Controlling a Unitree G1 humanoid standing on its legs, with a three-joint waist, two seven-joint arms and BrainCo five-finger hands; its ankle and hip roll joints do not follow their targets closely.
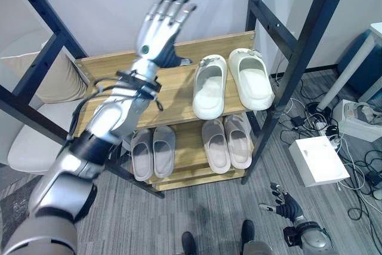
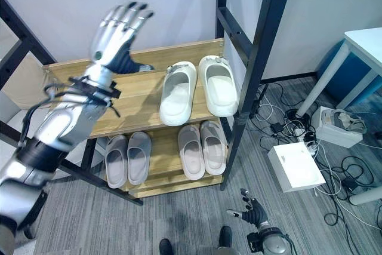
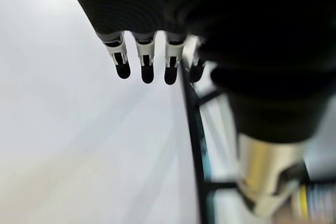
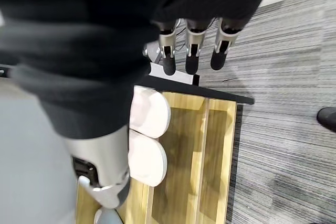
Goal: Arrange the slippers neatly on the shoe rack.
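Three pairs of slippers sit in rows on the wooden shoe rack (image 1: 173, 91).

A white pair (image 1: 233, 83) rests side by side on the right of the top shelf; below it lie a beige pair (image 1: 227, 143) on the right and a grey pair (image 1: 153, 151) on the left. The left hand (image 1: 160, 33) is raised over the top shelf's middle, fingers straight and spread, holding nothing. The right hand (image 1: 285, 204) hangs low near the floor, fingers relaxed and apart. A white box (image 1: 318, 159) lies on the carpet to the right.

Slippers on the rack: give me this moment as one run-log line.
white slippers: top shelf, paired | grey and beige slippers: lower shelf, two pairs | left hand: open, raised | right hand: low, empty
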